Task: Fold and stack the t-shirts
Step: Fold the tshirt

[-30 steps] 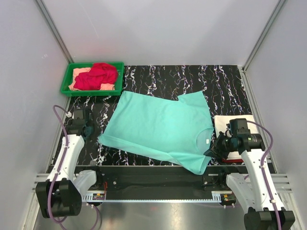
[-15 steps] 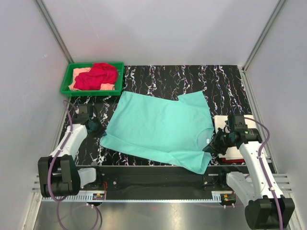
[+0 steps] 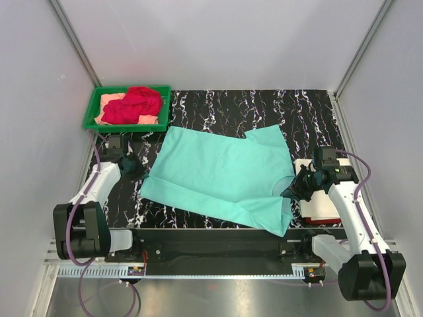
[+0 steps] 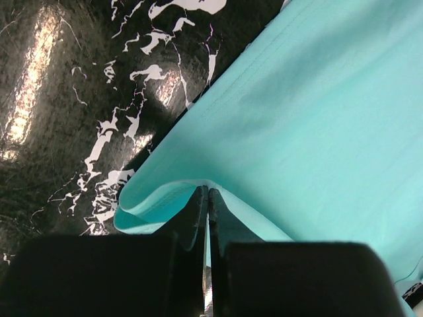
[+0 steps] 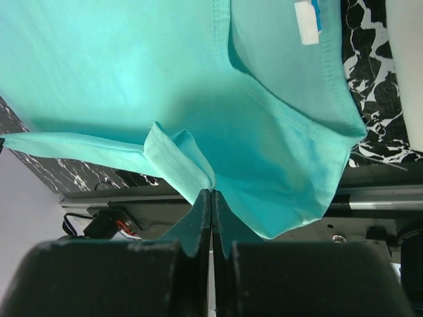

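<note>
Black marbled tabletop point(image 3: 310, 112) floored a pale-walled booth, and we found little on it standing between the arms and the cloth. At the far left corner sat a green plastic tray point(image 3: 88, 121) holding a crumpled red t-shirt point(image 3: 135, 102) heaped on a peach t-shirt point(image 3: 109, 100), well apart from the work. By the right arm lay a flat cream-white cloth point(image 3: 330, 198) with a red edge showing beneath it, partly hidden by that arm. The mint-teal t-shirt point(image 3: 218, 175) lay spread across the middle of the table, its neck towards the right and one sleeve hanging over the near edge. We saw the left gripper point(image 4: 206, 197) with its jaws pressed together on a raised fold at the shirt's left edge. The right gripper point(image 5: 211, 197) was likewise clamped on a pinch of cloth below the collar, with the white neck label point(image 5: 307, 13) in view beyond it.
</note>
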